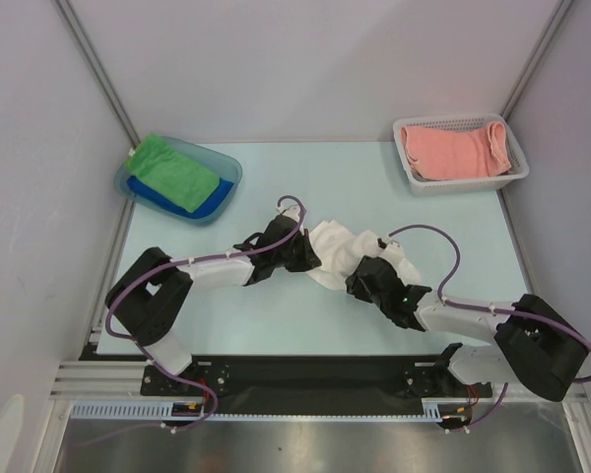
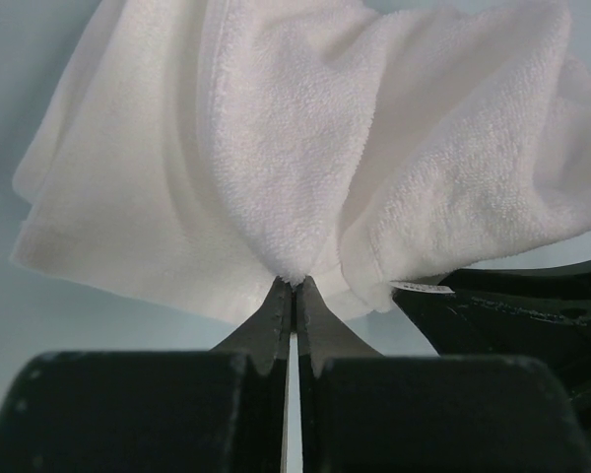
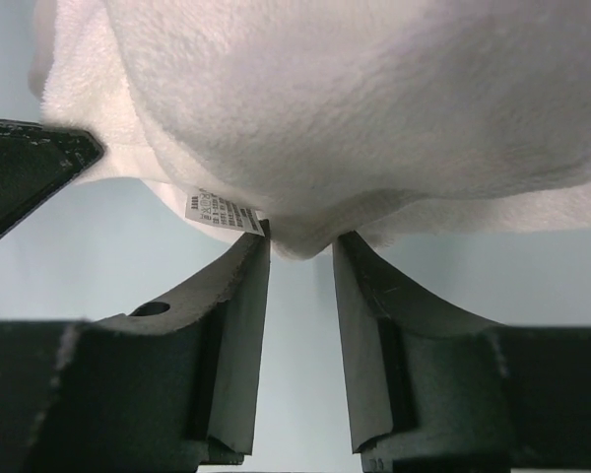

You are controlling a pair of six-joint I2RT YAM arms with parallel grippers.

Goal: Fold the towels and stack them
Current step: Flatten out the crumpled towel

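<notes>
A crumpled white towel [image 1: 337,248] lies on the pale blue table between my two grippers. My left gripper [image 1: 311,256] is shut on a pinch of its edge; in the left wrist view the closed tips [image 2: 295,284] grip the white towel [image 2: 305,138]. My right gripper [image 1: 362,270] is at the towel's near right side. In the right wrist view its jaws [image 3: 300,241] stand apart, with a fold of the towel [image 3: 355,108] bulging down between the tips. A small white tag [image 3: 222,212] lies by the left finger.
A blue plastic tray [image 1: 232,169] at the back left holds a folded green towel [image 1: 172,169] on a blue towel [image 1: 205,202]. A white perforated basket [image 1: 455,184] at the back right holds a salmon pink towel [image 1: 453,150]. Grey walls enclose the table.
</notes>
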